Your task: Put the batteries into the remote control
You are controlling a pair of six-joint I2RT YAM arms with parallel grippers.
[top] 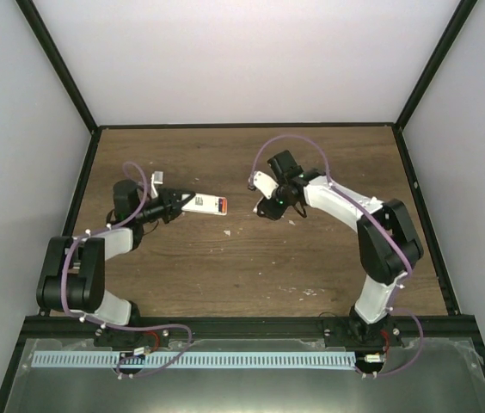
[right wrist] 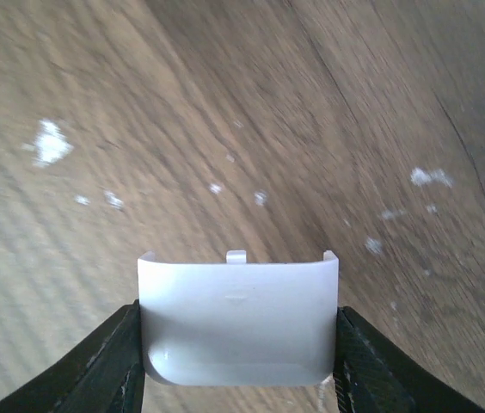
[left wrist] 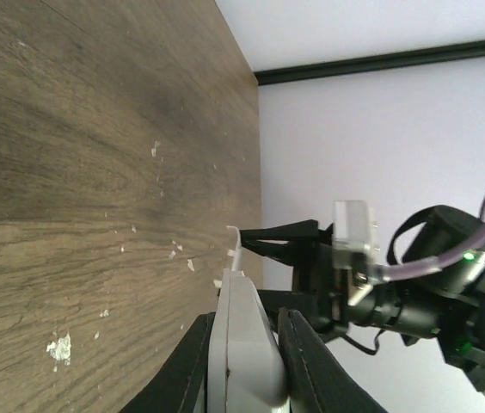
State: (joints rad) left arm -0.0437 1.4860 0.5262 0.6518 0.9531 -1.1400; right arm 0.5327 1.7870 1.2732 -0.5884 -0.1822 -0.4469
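1. Here, at the left end effector (top: 174, 205): clamps tight on the small white rectangular plastic remote control (top: 198, 203), over the left-middle of the brown wooden table (top: 251, 258).
2. At the remote's free end: shows an orange patch (top: 222, 206), too small to identify.
3. At the right end effector (right wrist: 238, 361): pinches a plain white square plastic cover (right wrist: 238, 318) by its sides, apart from the remote.
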